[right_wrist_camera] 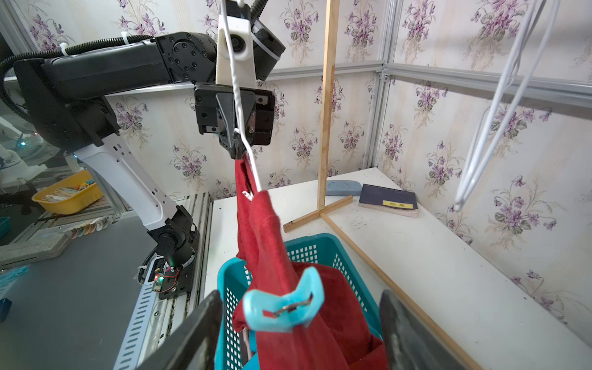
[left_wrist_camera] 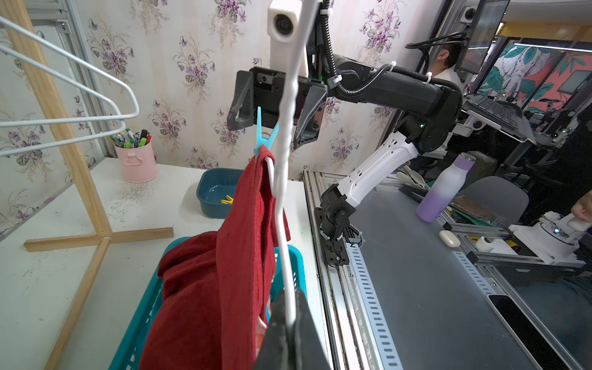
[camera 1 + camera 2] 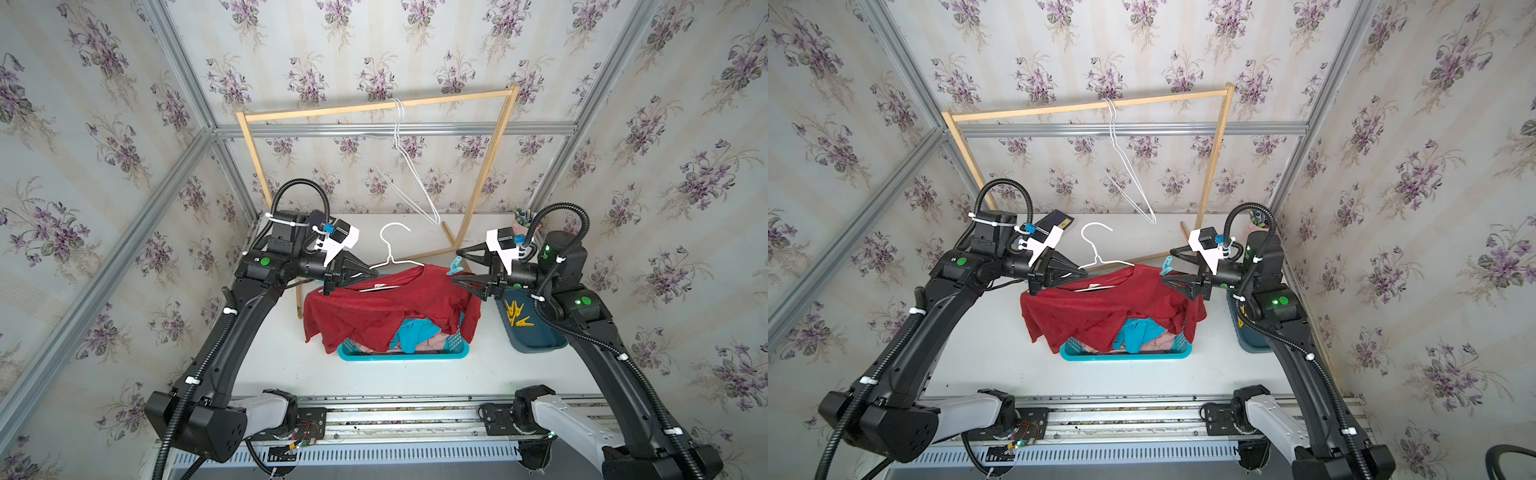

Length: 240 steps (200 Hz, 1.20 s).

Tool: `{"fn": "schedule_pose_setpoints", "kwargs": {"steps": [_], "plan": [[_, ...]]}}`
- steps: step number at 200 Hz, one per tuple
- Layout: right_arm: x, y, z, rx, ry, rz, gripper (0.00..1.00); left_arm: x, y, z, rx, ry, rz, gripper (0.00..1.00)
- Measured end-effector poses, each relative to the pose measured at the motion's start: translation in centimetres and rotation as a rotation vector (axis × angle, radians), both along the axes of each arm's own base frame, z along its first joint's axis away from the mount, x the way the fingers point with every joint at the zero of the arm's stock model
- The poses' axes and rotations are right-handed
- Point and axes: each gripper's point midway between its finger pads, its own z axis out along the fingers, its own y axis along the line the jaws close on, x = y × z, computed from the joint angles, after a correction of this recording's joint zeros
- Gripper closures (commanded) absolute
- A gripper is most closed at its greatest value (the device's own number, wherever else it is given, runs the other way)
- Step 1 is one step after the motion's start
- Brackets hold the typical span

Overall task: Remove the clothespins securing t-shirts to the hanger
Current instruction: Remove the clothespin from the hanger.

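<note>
A dark red t-shirt (image 3: 386, 311) hangs on a white wire hanger (image 3: 390, 249) held above a teal basket (image 3: 403, 355). My left gripper (image 3: 374, 273) is shut on the hanger wire (image 2: 282, 192) at the shirt's left shoulder. A light blue clothespin (image 3: 456, 266) (image 1: 282, 307) pins the right shoulder to the hanger. My right gripper (image 1: 299, 294) is open, one finger on each side of that clothespin, not touching it. A turquoise t-shirt (image 3: 413, 332) and a pale pink one (image 3: 436, 343) lie in the basket. Yellow clothespins (image 3: 517, 313) lie in a dark blue tub (image 3: 536, 336).
A wooden rack (image 3: 374, 106) stands behind the basket with bare white hangers (image 3: 411, 166) on its bar. A pink cup of pens (image 2: 136, 160) stands in the back right corner, a dark book (image 1: 387, 200) at the back left. The rack's foot bars lie on the table.
</note>
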Motion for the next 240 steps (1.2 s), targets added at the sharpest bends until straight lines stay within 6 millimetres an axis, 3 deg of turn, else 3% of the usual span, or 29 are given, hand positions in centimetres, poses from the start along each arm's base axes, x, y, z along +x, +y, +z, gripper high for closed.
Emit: {"fn": "schedule_pose_setpoints", "kwargs": {"steps": [34, 130, 240], "plan": [[0.4, 0.3, 0.4, 0.003, -0.007, 0.029, 0.32, 0.0, 0.0, -0.1, -0.001, 0.008, -0.002, 1.00], [-0.9, 0.5, 1.0, 0.022, 0.007, 0.097, 0.69, 0.2, -0.1, 0.2, -0.001, 0.015, 0.000, 1.00], [-1.3, 0.4, 0.7, 0.022, 0.015, 0.098, 0.91, 0.2, 0.0, 0.3, 0.009, 0.014, 0.013, 1.00]]}}
